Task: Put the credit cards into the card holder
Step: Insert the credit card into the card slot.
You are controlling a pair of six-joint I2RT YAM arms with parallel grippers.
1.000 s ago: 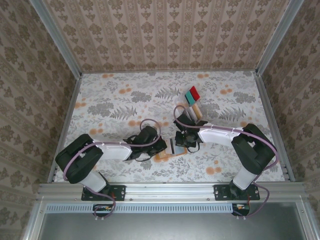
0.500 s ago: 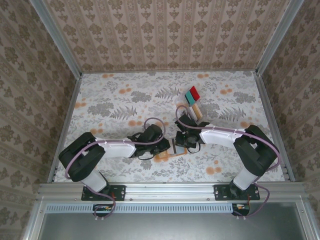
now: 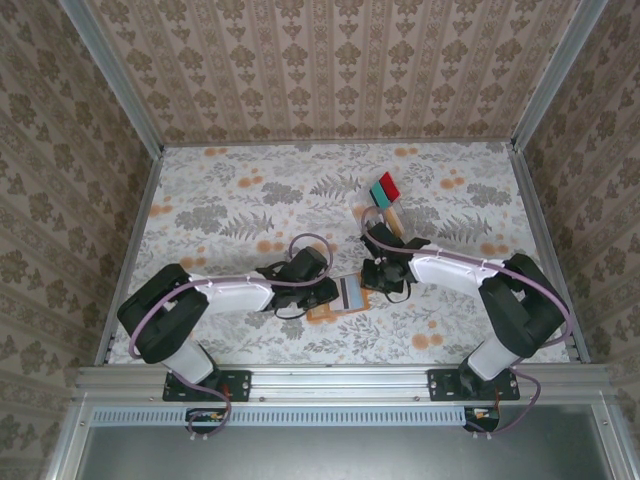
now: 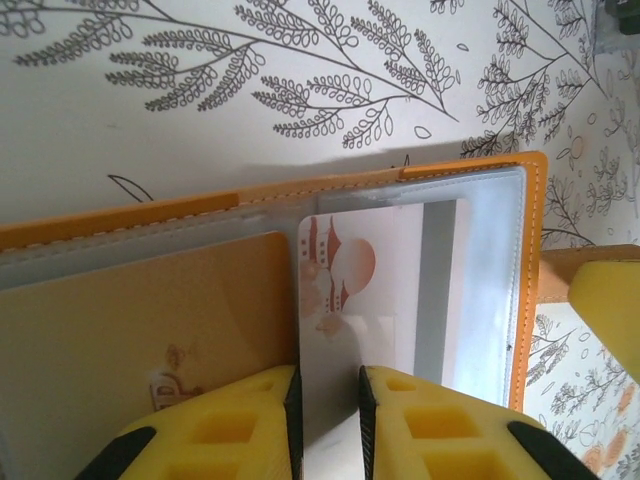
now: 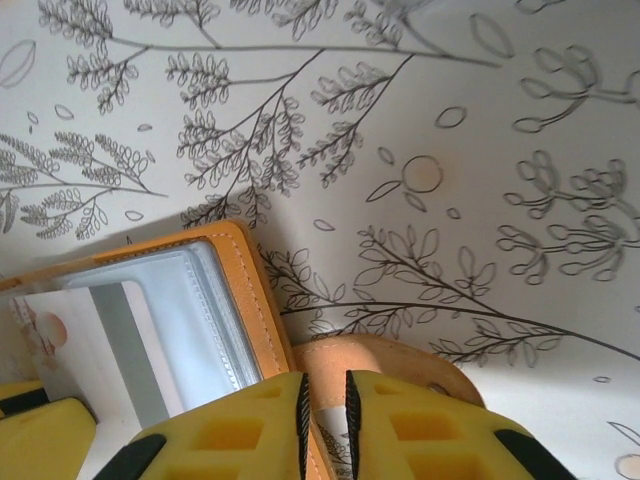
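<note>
Loosened left pincer to a narrow gap, freeing white printed plastic card partly seated in orange-tan leather card holder. Kept right pincer near-shut, empty over holder's 3 o'clock edge.

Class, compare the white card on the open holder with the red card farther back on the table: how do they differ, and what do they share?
The white card bears an orange-red picture; the red card looks plain red. The white card lies on the holder at the left hand's fingertips; the red card lies farther back beside a teal card, untouched. Both are small, thin rectangles.
</note>
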